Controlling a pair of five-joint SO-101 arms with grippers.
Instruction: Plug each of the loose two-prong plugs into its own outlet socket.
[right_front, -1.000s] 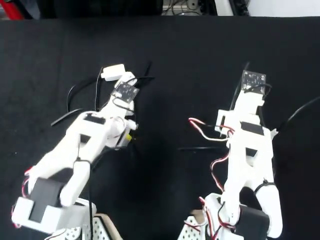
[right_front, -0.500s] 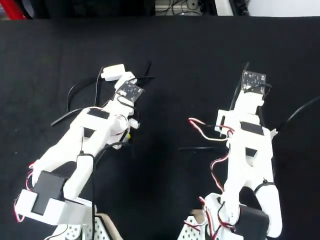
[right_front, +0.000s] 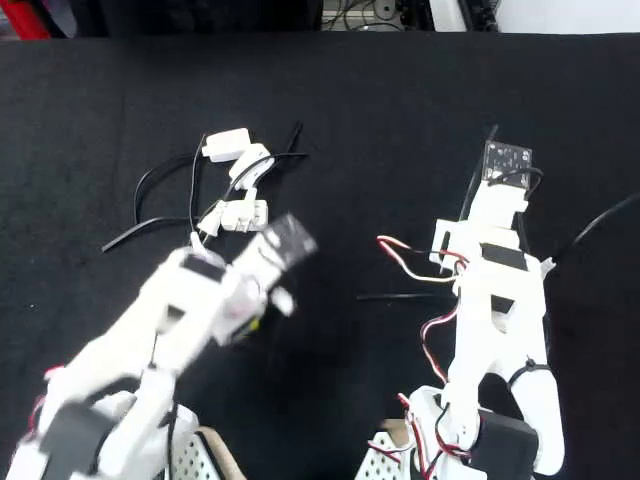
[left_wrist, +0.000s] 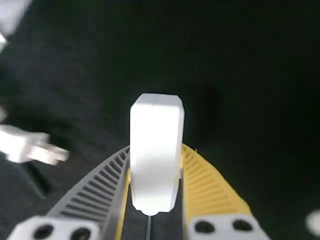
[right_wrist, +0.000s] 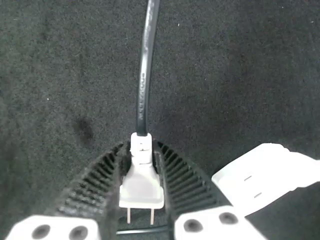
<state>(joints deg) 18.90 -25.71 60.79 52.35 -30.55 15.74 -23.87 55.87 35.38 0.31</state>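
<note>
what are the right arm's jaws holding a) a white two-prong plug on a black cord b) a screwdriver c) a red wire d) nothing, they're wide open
A: in the right wrist view the right arm's jaws press on both sides of the white two-prong plug, its black cord leading away ahead.

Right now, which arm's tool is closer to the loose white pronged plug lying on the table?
Left. Its tool, gripping a white block, is just beside that plug; the right tool, holding another plug, is across the table, far from it.
</note>
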